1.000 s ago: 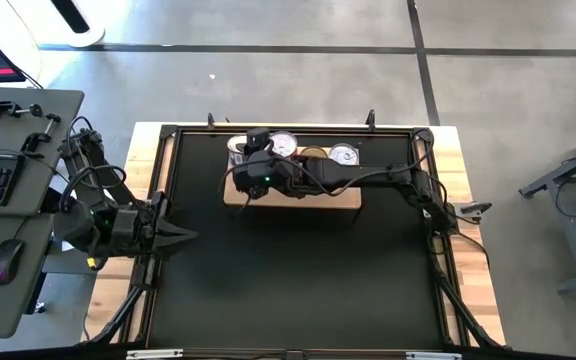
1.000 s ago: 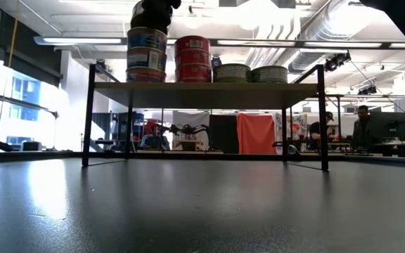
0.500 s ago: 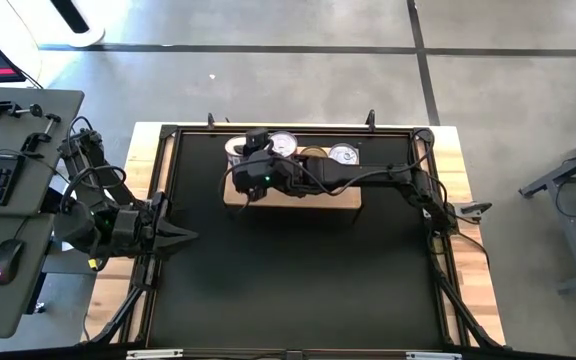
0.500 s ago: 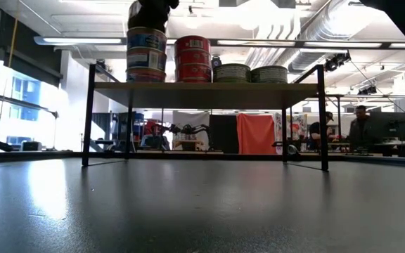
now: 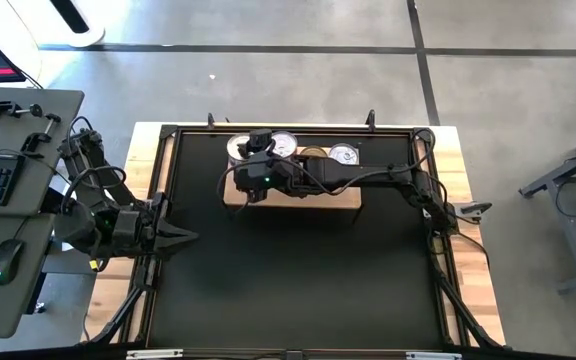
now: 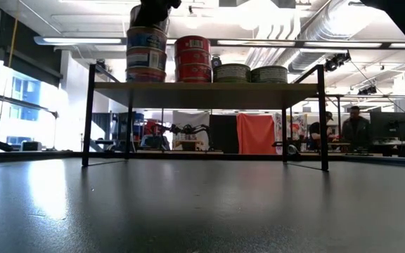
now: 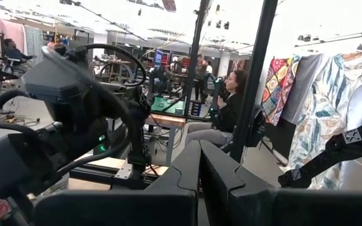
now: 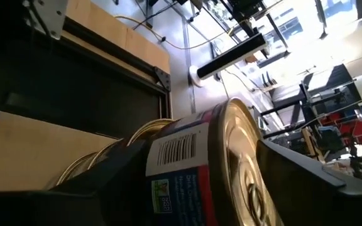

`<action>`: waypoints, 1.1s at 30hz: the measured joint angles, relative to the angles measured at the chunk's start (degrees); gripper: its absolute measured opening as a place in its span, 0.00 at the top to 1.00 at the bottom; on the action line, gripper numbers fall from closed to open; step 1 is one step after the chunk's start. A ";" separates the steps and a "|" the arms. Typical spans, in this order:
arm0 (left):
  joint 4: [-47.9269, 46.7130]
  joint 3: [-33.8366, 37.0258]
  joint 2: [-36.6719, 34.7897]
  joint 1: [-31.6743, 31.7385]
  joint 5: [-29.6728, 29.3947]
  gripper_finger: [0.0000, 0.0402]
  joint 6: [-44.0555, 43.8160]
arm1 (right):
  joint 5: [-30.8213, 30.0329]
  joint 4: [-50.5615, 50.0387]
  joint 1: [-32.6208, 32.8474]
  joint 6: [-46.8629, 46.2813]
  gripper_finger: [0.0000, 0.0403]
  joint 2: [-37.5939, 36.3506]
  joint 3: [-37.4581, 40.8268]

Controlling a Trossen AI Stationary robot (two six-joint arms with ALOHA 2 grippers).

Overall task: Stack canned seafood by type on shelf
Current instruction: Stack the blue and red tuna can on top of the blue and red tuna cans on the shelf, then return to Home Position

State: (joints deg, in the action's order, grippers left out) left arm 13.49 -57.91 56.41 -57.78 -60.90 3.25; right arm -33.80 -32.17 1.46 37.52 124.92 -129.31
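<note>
We see shiny metal lids on the canned seafood (image 5: pixel 284 145), silver on some and gold on others, with glossy printed paper labels in red, white and blue wrapping the sides of the top tin (image 8: pixel 193 169). The shelf (image 5: pixel 293 198) shows a smooth, matt, light-brown wooden top on thin dark metal legs. The table (image 5: pixel 298 280) wears a matt black mat with a faint sheen, bordered by pale bare wood. The right gripper (image 8: pixel 231 188) looks like matt dark plastic.
</note>
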 joint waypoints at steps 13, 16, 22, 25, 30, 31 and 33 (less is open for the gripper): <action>0.03 0.00 0.00 -0.01 -2.19 1.00 -0.03 | 2.92 -2.22 1.09 -1.64 0.27 0.17 -5.58; 0.03 0.00 0.01 0.00 -4.99 1.00 0.27 | 2.82 -0.53 1.94 -2.28 0.27 -0.20 -5.61; 0.08 0.00 -0.03 0.00 -7.76 1.00 1.33 | 0.97 1.36 5.35 -11.42 0.27 -0.92 -5.63; -0.02 0.00 -0.05 -0.02 -7.56 1.00 1.37 | 0.90 1.11 7.05 -18.40 0.27 -0.94 -5.63; -0.32 0.01 -0.05 0.32 -8.15 1.00 4.17 | 9.69 -6.72 9.00 -21.19 0.27 -0.96 -5.65; -0.31 0.01 -0.05 0.45 -8.39 1.00 4.92 | 11.41 -8.46 9.28 -22.60 0.27 -0.94 -5.65; -0.27 0.02 -0.05 0.95 -9.24 1.00 5.95 | 14.01 -12.11 9.76 -26.94 0.27 -0.92 -5.65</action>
State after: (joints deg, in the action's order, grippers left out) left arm 13.22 -57.89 56.36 -56.83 -70.14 9.20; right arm -19.79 -44.28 11.22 10.57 124.01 -134.96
